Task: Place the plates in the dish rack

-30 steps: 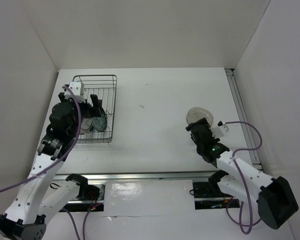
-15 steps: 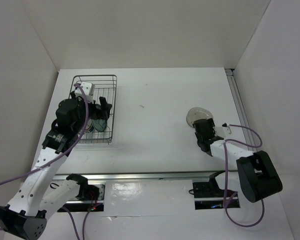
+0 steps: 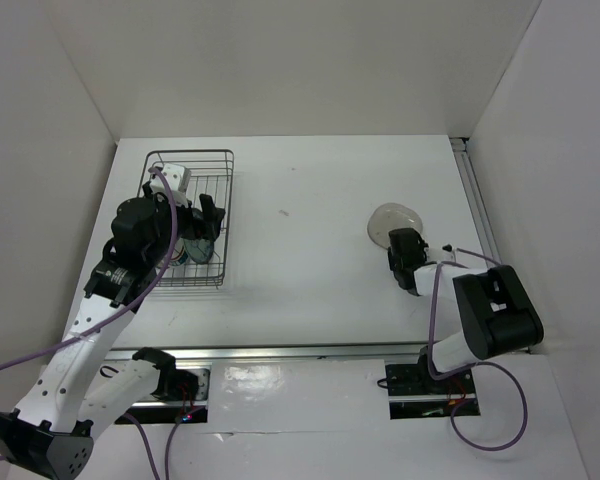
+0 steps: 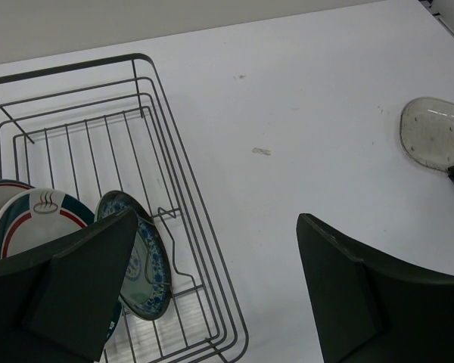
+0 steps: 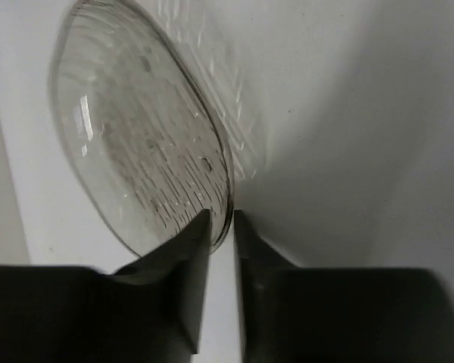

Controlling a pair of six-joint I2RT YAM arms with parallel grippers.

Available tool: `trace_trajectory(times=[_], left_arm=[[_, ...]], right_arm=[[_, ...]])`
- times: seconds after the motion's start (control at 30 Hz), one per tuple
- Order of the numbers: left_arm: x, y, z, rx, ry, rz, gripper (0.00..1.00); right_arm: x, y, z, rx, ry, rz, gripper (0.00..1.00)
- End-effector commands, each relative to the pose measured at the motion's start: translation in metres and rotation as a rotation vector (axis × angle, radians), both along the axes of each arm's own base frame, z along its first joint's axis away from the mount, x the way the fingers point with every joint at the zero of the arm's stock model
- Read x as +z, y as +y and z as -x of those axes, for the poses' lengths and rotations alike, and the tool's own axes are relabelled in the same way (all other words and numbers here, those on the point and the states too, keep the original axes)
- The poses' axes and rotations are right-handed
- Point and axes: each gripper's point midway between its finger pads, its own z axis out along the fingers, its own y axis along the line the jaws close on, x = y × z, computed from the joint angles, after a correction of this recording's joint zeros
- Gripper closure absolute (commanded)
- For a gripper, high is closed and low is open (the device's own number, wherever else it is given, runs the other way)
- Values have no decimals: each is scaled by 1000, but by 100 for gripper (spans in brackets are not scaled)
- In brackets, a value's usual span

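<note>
Clear ridged glass plate (image 5: 136, 151) has its rim between the closing right fingers (image 5: 183, 261), near edge hidden; left fingers (image 4: 356, 291) are spread.

Right tool (image 5: 221, 219) is closing on clear plate (image 5: 136, 136).

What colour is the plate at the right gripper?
Clear glass plate; best in right wrist view.
</note>
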Motion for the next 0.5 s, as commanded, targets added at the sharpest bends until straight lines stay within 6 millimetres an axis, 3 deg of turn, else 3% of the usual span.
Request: trace_trajectory(times=[0.0, 0.03, 0.1, 0.27, 0.33, 0.37, 0.4, 0.43, 0.47], left_arm=[[20, -5, 3, -24, -66, 34, 0], [20, -5, 3, -24, -66, 34, 0], [20, -5, 3, -24, -66, 34, 0], [20, -7, 4, -32, -62, 47, 0], [17, -13, 4, -58, -45, 60, 0], [24, -21, 7, -106, -55, 84, 0], [18, -28, 6, -132, -26, 101, 0], [18, -34, 5, -162, -19, 116, 0], [21, -48, 9, -233, -7, 152, 0]], right_arm=[[-42, -2, 41, 1, 193, -14, 82], [-44, -3, 44, -6, 205, -17, 84], [-42, -6, 44, -18, 204, -18, 100], [-29, -8, 40, 24, 179, -4, 100], [-5, 0, 24, 70, 68, 1, 100], [-2, 6, 26, 123, 47, 24, 100], [8, 11, 21, 157, -3, 39, 100], [28, 25, 9, 216, -105, 30, 100], [38, 30, 10, 282, -154, 70, 100]])
